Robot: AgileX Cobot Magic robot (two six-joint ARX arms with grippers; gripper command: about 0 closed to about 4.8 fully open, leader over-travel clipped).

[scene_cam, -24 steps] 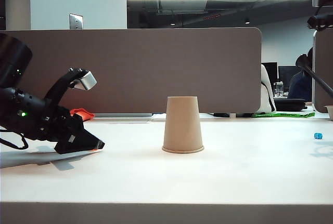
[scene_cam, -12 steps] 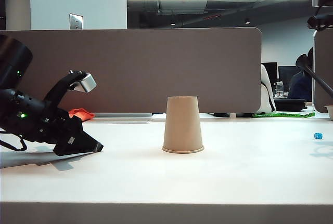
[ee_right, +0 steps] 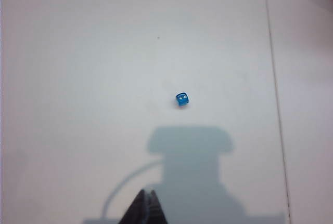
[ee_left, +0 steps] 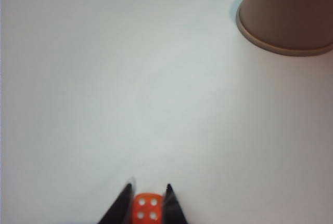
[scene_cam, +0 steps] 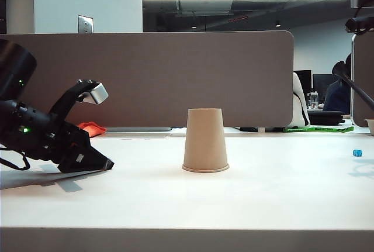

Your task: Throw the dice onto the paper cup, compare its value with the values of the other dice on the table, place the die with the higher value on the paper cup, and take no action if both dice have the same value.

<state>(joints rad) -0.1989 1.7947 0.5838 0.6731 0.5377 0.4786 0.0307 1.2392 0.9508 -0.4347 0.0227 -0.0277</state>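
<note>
Left end effector (ee_left: pixel 148 195) pinching orange die (ee_left: pixel 146 208); right end effector (ee_right: pixel 146 200) closed, empty; cup (scene_cam: pixel 205 140) apart.

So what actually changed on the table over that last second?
The left pincer, low on the table at the left, tipped down slightly and closed onto the orange die, which now sits pinched between its tips. Nothing else moved: the paper cup stands upside down mid-table, the blue die lies far right, and the right pincer stays shut above it.
</note>
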